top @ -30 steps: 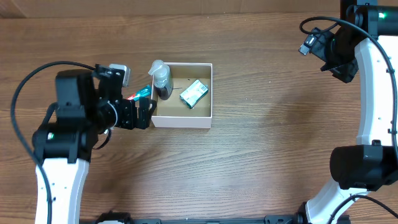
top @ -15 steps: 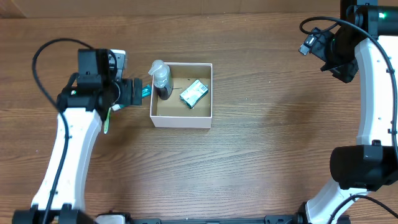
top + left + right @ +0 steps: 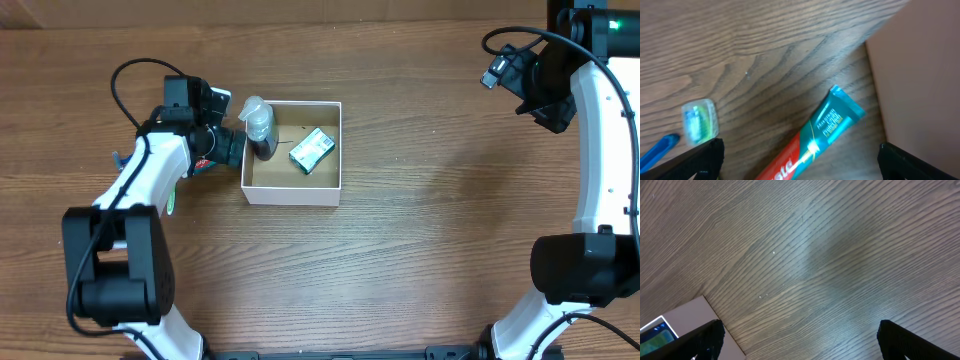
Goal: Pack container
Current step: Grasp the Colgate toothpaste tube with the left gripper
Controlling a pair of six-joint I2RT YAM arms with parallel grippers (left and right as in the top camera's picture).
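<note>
The container (image 3: 292, 196) is a square white box with a brown floor, left of the table's middle. A clear spray bottle (image 3: 258, 126) and a green-and-white packet (image 3: 312, 150) lie in it. My left gripper (image 3: 230, 150) is open, low beside the container's left wall (image 3: 920, 75). In the left wrist view its fingers (image 3: 800, 167) straddle a red-and-teal toothpaste tube (image 3: 816, 139) lying on the table, without touching it. My right gripper (image 3: 548, 104) is open and empty at the far right, high over bare wood (image 3: 800, 347).
A small green floss case (image 3: 699, 121) and a blue item (image 3: 657, 150) lie on the wood left of the tube. A green stick-like item (image 3: 170, 196) lies under my left arm. A corner of the container (image 3: 680, 322) shows in the right wrist view.
My left arm has swung down and toward the container's left side, bringing its open gripper over the toothpaste tube. The right arm has not moved.
</note>
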